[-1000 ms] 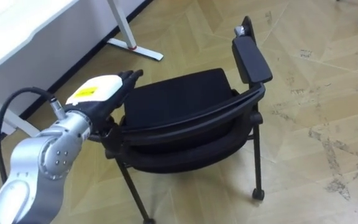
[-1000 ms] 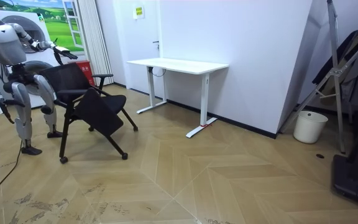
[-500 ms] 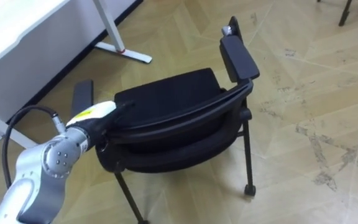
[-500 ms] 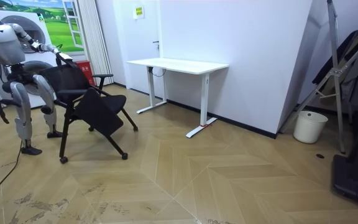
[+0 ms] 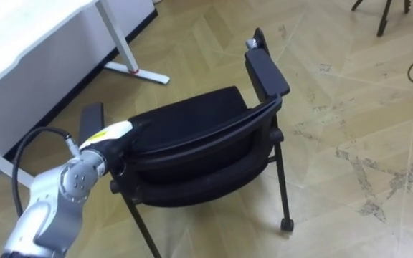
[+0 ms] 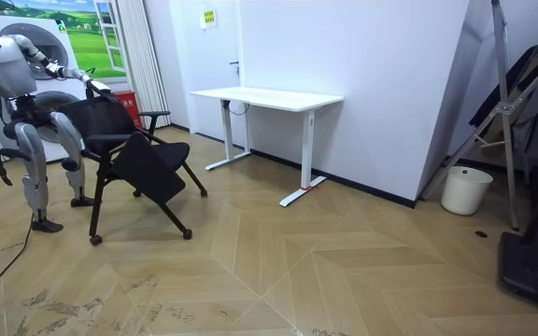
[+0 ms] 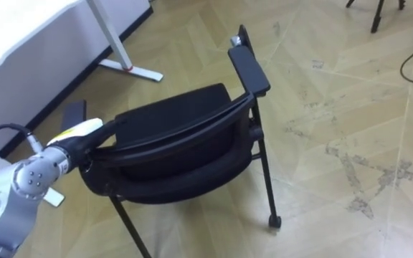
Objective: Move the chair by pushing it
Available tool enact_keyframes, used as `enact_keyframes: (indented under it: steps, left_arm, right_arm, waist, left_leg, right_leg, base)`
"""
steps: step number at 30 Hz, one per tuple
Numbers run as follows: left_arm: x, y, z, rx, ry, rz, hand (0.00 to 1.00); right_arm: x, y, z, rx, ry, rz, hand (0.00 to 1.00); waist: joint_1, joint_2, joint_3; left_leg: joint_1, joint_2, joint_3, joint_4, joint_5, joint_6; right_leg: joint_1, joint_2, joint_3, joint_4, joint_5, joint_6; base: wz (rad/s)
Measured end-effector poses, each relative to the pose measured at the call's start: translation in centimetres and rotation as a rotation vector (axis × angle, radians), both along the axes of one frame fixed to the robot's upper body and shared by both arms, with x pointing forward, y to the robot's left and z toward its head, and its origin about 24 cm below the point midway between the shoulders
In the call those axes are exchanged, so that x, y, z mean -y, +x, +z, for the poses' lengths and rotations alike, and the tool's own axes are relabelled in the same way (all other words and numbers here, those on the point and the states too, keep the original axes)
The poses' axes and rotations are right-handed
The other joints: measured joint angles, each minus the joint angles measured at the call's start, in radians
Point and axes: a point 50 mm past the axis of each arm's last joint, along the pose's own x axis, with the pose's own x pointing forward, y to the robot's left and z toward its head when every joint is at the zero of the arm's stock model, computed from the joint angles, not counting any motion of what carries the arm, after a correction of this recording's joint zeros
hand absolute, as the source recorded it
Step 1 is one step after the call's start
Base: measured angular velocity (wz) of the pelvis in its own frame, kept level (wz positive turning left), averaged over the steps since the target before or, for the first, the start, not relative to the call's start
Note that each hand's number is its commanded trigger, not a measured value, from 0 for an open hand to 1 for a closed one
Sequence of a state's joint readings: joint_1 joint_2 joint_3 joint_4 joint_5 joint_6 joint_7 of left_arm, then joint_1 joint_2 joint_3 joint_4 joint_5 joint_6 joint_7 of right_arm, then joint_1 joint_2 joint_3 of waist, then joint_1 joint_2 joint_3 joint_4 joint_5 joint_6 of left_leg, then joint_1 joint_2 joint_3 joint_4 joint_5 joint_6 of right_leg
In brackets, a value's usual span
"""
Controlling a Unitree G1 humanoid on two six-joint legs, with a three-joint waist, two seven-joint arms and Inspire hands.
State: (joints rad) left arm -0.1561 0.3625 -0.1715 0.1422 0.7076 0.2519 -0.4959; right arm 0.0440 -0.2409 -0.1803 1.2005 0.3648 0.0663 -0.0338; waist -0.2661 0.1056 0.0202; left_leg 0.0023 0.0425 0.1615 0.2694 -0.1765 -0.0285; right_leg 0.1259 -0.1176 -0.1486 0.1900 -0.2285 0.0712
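Chair point(image 5: 185, 118) faces away from robot, toward desk point(image 5: 20, 36), on parquet floor point(image 5: 350, 107). Left robot hand point(image 5: 110, 136) at backrest point(image 5: 214, 132), grip indeterminate. Right robot hand point(image 6: 1, 174) hangs.

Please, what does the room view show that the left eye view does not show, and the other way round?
Room view: the robot stands behind the chair, near the room view's left edge, with its right hand low at its side; a white bucket stands by the far wall. Left eye view: from close above, the left hand lies at the left end of the backrest, on its top rail. Both: the chair, the white desk and the wooden floor.
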Motion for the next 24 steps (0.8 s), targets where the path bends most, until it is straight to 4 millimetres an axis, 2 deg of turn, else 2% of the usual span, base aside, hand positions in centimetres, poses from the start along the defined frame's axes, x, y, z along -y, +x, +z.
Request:
enact_keyframes:
  steps: [6, 9, 10, 11, 12, 14, 24]
  left_arm:
    - [-0.8, 0.9, -0.8, -0.018, 0.01, 0.046, 0.0]
    - [-1.0, 1.0, -0.8, -0.021, 0.008, 0.053, 0.0]
    - [-1.0, 1.0, -0.8, -0.02, 0.007, 0.052, 0.38]
    - [-1.0, 1.0, -0.8, -0.02, 0.007, 0.051, 0.62]
    - [-1.0, 1.1, -0.8, -0.021, 0.007, 0.05, 0.98]
    - [-1.0, 1.2, -0.9, -0.026, -0.009, 0.053, 1.0]
    - [-0.7, 1.1, -1.2, -0.033, 0.018, -0.005, 1.0]
  right_arm:
    - [0.0, -1.1, -0.2, -0.038, 0.006, 0.001, 0.0]
    - [0.0, -1.2, -0.2, -0.043, 0.006, 0.002, 0.0]
    - [0.0, -1.2, -0.2, -0.044, 0.007, 0.005, 0.0]
    - [-0.1, -1.2, -0.2, -0.044, 0.008, 0.006, 0.0]
    - [-0.1, -1.2, -0.2, -0.044, 0.008, 0.006, 0.0]
    - [0.0, -1.1, -0.2, -0.043, 0.006, 0.006, 0.0]
    - [0.0, -0.9, -0.1, -0.044, -0.001, 0.018, 0.0]
  waist:
    - [0.0, -0.025, -0.0135]
    - [0.001, -0.03, -0.0137]
    - [0.001, -0.03, -0.0138]
    - [0.001, -0.029, -0.0136]
    - [0.001, -0.029, -0.0135]
    - [0.001, -0.025, -0.0119]
    - [-0.01, -0.003, -0.009]
  left_leg:
    - [0.01, 0.0, 0.009, 0.0, 0.0, 0.0]
    - [0.012, 0.0, 0.019, 0.0, 0.0, 0.0]
    - [0.012, 0.0, 0.022, 0.001, -0.001, 0.001]
    - [0.012, 0.0, 0.022, 0.001, -0.001, 0.001]
    - [0.012, 0.0, 0.022, 0.001, -0.001, 0.001]
    - [0.012, 0.0, 0.023, 0.001, -0.002, 0.002]
    - [0.01, 0.003, 0.022, -0.001, -0.009, 0.004]
  right_leg:
    - [0.005, 0.001, 0.019, -0.001, 0.0, 0.0]
    - [0.003, 0.001, 0.04, -0.002, 0.0, 0.0]
    - [0.003, 0.001, 0.043, -0.002, 0.0, 0.0]
    - [0.003, 0.002, 0.046, -0.002, 0.0, 0.0]
    - [0.003, 0.002, 0.048, -0.002, 0.0, 0.0]
    - [0.002, 0.006, 0.06, -0.002, 0.0, -0.001]
    - [0.003, 0.01, 0.064, -0.002, 0.0, -0.002]
  base:
    - [-0.07]
    - [-0.07]
    - [0.0]
    - [0.0]
    - [0.0]
    - [0.0]
    - [0.0]
